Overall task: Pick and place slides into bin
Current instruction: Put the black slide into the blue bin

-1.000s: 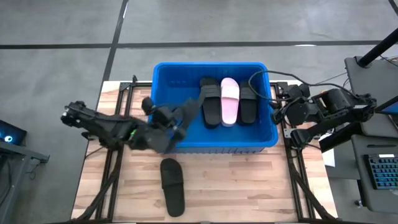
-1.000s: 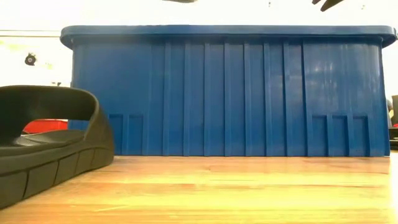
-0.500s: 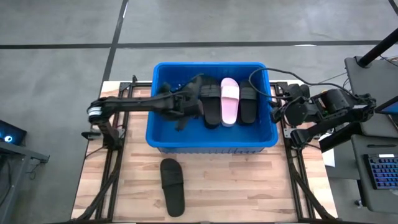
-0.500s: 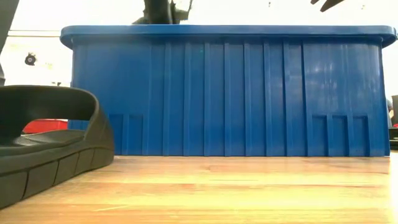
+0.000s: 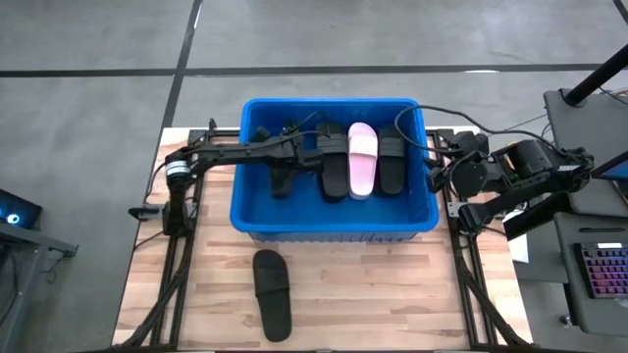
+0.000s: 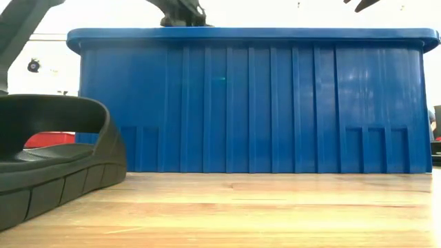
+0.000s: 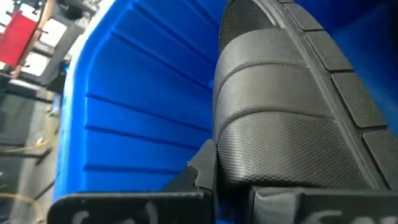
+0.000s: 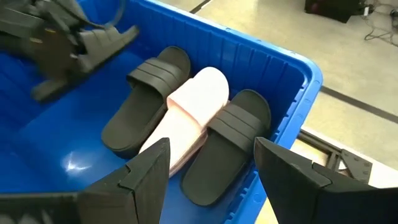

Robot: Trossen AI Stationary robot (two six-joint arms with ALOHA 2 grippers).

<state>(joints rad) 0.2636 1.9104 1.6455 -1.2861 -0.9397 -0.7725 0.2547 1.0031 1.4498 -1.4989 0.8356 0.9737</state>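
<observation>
In the low view the bin (image 6: 248, 103) wall hides everything inside it, and the black slide on the surface (image 6: 48, 158) is cut off at the picture's edge. The left tool (image 5: 280, 176) sits inside the bin; the slide it carries (image 7: 286, 118) takes up the right part of the left wrist view, running past the frame. The right tool (image 8: 211, 168) shows its fingertips only.

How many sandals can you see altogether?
5: three side by side in the bin, black, pink, black; one black in the left fingers; one on the table.
</observation>
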